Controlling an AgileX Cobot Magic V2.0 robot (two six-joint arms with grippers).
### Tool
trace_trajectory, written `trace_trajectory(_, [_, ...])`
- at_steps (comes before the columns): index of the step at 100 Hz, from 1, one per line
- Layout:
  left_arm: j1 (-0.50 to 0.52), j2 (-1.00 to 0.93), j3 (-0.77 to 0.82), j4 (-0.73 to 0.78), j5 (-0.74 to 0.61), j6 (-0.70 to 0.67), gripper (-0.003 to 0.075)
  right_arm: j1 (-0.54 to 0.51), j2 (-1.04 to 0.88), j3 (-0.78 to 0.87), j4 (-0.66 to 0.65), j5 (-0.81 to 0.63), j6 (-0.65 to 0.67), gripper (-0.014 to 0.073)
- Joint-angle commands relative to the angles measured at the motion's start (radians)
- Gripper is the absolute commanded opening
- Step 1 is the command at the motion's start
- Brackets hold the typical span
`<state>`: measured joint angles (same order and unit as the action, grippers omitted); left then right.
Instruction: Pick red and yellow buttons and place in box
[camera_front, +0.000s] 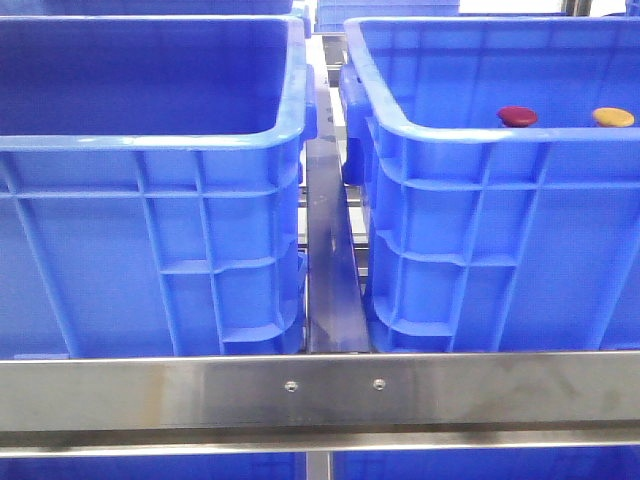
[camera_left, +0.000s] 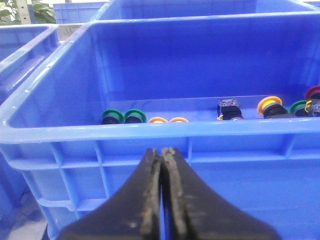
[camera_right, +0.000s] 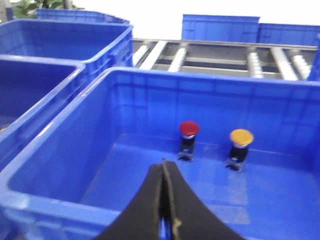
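Note:
The dark red button (camera_front: 517, 116) and the yellow button (camera_front: 613, 117) stand side by side inside the box (camera_front: 440, 135), the right-hand blue crate with a ribbed inner wall. In the right wrist view the red button (camera_right: 189, 129) and yellow button (camera_right: 241, 137) stand upright on the floor of the box (camera_right: 150, 95), near its far wall. My right gripper (camera_right: 164, 161) is shut and empty, over the box's near side. My left gripper (camera_left: 161, 150) is shut and empty, just outside the near wall of another crate. Neither gripper shows in the front view.
A like blue crate (camera_front: 150, 150) with smooth inner walls stands to the left. The crate in the left wrist view (camera_left: 150, 127) holds several green, yellow and red buttons (camera_left: 113, 116). A steel rail (camera_front: 320, 390) crosses the front. A roller conveyor (camera_right: 220, 55) and more crates lie behind.

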<state>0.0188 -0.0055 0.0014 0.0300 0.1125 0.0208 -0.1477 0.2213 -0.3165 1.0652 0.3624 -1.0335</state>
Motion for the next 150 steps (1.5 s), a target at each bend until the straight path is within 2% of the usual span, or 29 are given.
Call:
trace_trajectory(1, [0.003,-0.032,0.053,0.000,-0.077,-0.012,-0.0020,0.001,0.008,-0.027,0.024,-0.100,-0.009,-0.0060])
trace_trajectory(19, [0.003,-0.032,0.053,0.000,-0.077,-0.012,-0.0020,0.001,-0.010,-0.023,-0.010,-0.180,-0.007,-0.0060])
trace_trajectory(26, [0.003,-0.032,0.053,0.000,-0.077,-0.012,-0.0020,0.002,-0.024,-0.007,-0.111,-0.260,0.002,-0.0060])
trace_trajectory(32, [0.003,-0.032,0.053,0.000,-0.077,-0.012,-0.0020,0.003,-0.032,0.010,-0.275,-0.319,0.051,-0.0060])
trace_trajectory(44, [0.003,-0.032,0.053,0.000,-0.077,-0.012,-0.0020,0.018,-0.051,0.031,-0.606,-0.401,0.381,-0.0060])
trace_trajectory(56, [0.003,-0.032,0.053,0.000,-0.077,-0.012,-0.0020,0.037,-0.057,0.091,-0.910,-0.597,0.821,-0.0060])
trace_trajectory(57, [0.003,-0.032,0.053,0.000,-0.077,-0.012,-0.0020,0.038,-0.058,0.104,-0.945,-0.624,0.891,-0.0060])
trace_trajectory(66, [0.003,-0.032,0.053,0.000,-0.077,-0.012,-0.0020,0.044,-0.078,0.163,-1.096,-0.719,1.083,-0.0060])
trace_trajectory(73, [0.003,-0.032,0.053,0.000,-0.077,-0.012,-0.0020,0.044,-0.100,0.210,-1.110,-0.698,1.124,-0.0060])
trace_trajectory(92, [0.003,-0.032,0.053,0.000,-0.077,-0.012,-0.0020,0.046,-0.173,0.333,-1.107,-0.637,1.128,-0.0060])
trace_trajectory(104, [0.003,-0.032,0.053,0.000,-0.077,-0.012,-0.0020,0.080,-0.248,0.330,-1.106,-0.470,1.126,-0.0060])
trace_trajectory(115, [0.003,-0.032,0.053,0.000,-0.077,-0.012,-0.0020,0.114,-0.256,0.331,-1.106,-0.412,1.126,-0.0060])
trace_trajectory(150, [0.003,-0.032,0.053,0.000,-0.077,-0.012,-0.0020,0.123,-0.256,0.331,-1.108,-0.442,1.127,-0.0060])
